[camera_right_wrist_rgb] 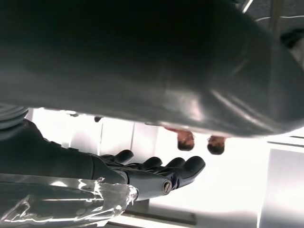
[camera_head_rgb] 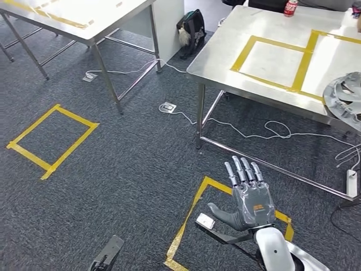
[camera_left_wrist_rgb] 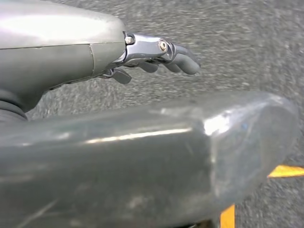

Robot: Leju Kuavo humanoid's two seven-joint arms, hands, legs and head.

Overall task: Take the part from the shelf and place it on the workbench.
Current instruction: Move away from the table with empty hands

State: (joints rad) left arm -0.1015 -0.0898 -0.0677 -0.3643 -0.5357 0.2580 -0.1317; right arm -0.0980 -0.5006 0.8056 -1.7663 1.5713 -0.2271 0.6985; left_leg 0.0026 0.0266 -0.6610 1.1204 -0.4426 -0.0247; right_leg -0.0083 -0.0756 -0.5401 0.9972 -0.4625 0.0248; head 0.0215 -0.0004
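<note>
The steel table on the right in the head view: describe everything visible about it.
The steel table has a pale, shiny metal top marked with yellow tape rectangles. Round metal legs and a low crossbar carry it on the dark carpet. A red can stands upright near its far edge, and a grey ribbed part lies at its near right edge. White cables trail on the floor beneath it. The right hand hovers apart from it.

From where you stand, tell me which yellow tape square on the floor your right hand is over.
The near square, right at your feet: the right hand hangs over it with fingers spread. The other floor square lies far off to the left, beside the left table.
</note>
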